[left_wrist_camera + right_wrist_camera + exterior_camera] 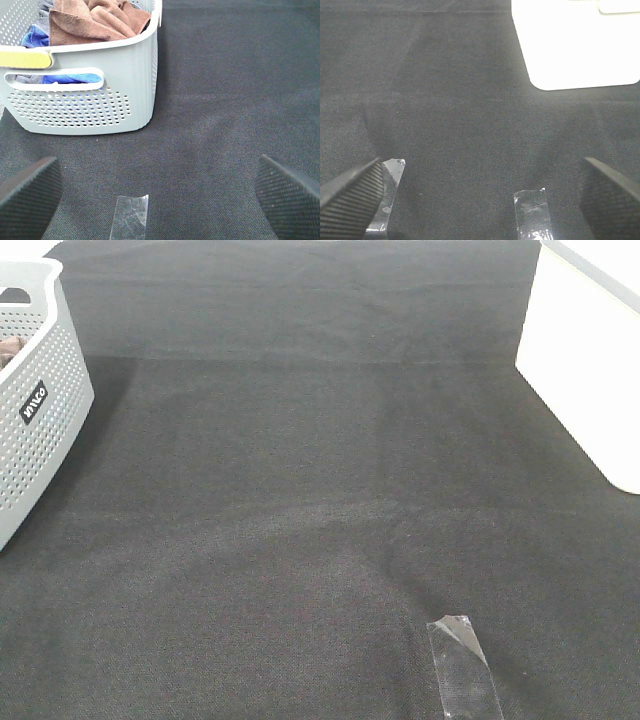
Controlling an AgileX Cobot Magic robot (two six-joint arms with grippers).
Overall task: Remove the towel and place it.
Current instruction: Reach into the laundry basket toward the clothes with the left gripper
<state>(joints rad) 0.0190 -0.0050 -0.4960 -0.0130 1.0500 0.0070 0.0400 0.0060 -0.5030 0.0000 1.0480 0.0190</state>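
Note:
The brown towel (pixel 97 22) lies crumpled in a pale grey perforated basket (pixel 100 107), on top of blue cloth (pixel 70 78). The exterior view shows only a sliver of the towel (pixel 8 348) inside the basket (pixel 45 410) at the far left edge. My left gripper (pixel 160 200) hovers over the black cloth a short way in front of the basket, open, with nothing between its fingers (pixel 30 192). My right gripper (pixel 480 195) is also open and empty, well above the black cloth. Neither gripper shows in the exterior view.
A white block (pixel 590 380) stands at the right edge of the table and shows as a white block (pixel 575 45) ahead of the right gripper. Clear tape strips (pixel 462 665) stick to the black table cloth (pixel 320 490). Another tape strip (pixel 131 217) lies by the left gripper.

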